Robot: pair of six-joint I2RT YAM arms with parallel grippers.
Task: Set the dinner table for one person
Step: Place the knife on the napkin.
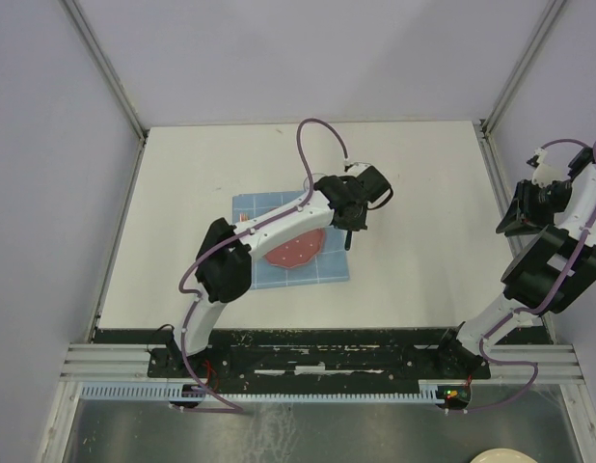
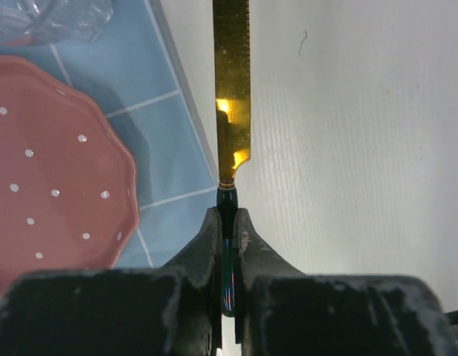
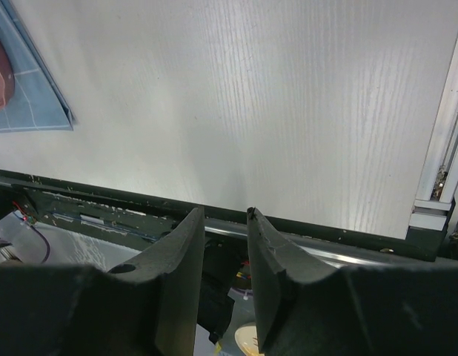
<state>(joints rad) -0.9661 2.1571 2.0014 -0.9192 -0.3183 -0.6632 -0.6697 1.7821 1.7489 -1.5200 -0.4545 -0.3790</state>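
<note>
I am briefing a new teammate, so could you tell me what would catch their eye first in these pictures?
The gold serrated knife stands out, its dark green handle held between the fingers of the left gripper, over the white dinner table just right of the blue grid placemat. On that placemat sits a pink plate with white dots.

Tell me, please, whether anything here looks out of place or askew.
Only slightly: the blue placemat lies a little rotated against the edges of the dinner table, and a small dark mark shows on the tabletop right of the knife held by the left gripper. Nothing looks spilled or broken.
</note>
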